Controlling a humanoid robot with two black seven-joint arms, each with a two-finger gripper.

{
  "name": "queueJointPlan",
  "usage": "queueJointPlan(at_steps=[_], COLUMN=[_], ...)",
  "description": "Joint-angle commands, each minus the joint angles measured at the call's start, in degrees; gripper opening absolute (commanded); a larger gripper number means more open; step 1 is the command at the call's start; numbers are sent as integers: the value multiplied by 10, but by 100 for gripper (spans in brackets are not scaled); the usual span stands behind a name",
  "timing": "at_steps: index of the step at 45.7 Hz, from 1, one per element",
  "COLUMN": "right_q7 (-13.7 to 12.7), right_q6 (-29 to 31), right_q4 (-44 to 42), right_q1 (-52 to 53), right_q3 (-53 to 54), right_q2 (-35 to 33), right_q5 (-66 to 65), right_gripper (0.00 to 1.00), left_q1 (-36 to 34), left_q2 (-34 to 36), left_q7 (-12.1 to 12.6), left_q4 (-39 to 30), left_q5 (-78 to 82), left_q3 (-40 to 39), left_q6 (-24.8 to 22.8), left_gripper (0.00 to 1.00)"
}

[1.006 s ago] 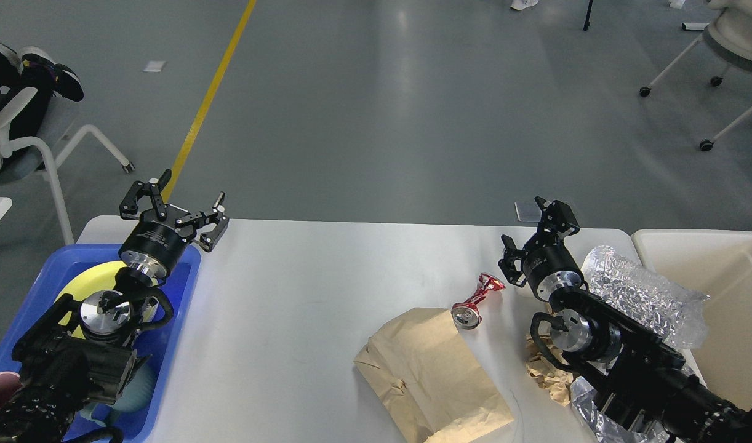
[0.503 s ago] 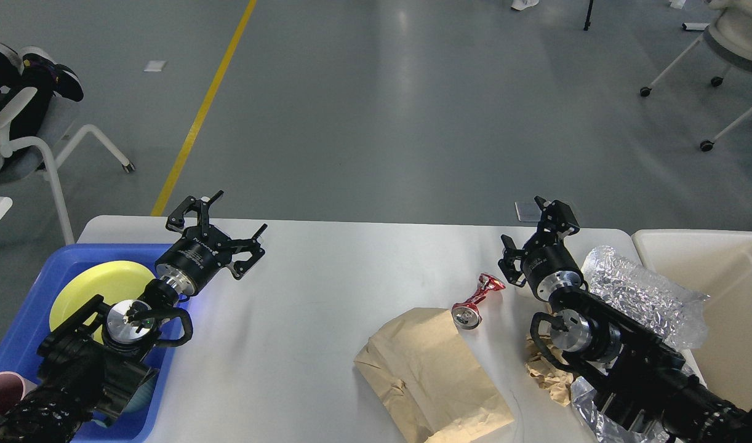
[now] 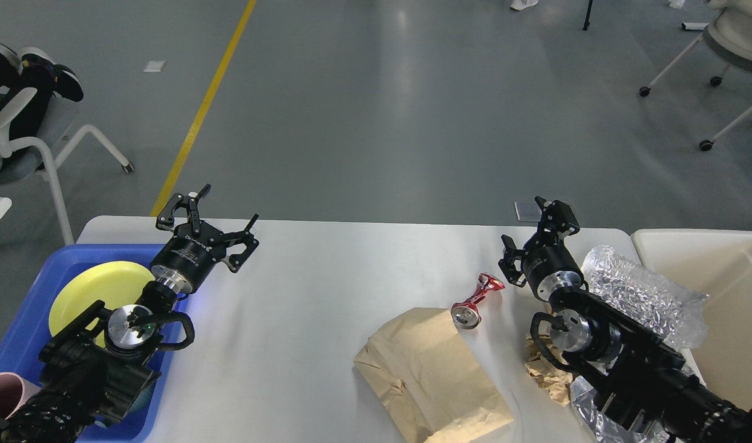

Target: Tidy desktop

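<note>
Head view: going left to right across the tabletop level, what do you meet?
Blue tray → yellow plate → left pincer → brown paper bag → crushed red can → right pincer → bubble wrap → beige bin.

Tray (image 3: 25,307) w/ plate (image 3: 99,289) on counter (image 3: 314,277) left end; can (image 3: 474,301) behind paper bag (image 3: 431,375) centre-right; bin (image 3: 720,258) off right edge.

A white desk (image 3: 327,295) is carrying a blue tray (image 3: 28,307) with a yellow plate (image 3: 99,286) and a brown paper bag (image 3: 425,369). The crushed can (image 3: 474,298) is showing red and silver, beside what seems to be clear, glinting bubble wrap (image 3: 640,295). Both grippers are looking black, the bin (image 3: 720,283) beige.
</note>
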Motion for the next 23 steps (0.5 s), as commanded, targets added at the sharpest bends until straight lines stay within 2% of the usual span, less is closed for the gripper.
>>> queueJointPlan(at_steps=[1,23], right_q7=[0,0], right_q6=[0,0], right_q4=[0,0], right_q1=[1,0], right_q3=[0,0], right_q2=[0,0], right_q5=[0,0], right_gripper=[100,100], left_q1=[0,0], left_q2=[0,0], left_q7=[0,0], left_q4=[0,0], left_q5=[0,0], left_q3=[-1,0], left_q6=[0,0], left_gripper=[96,96])
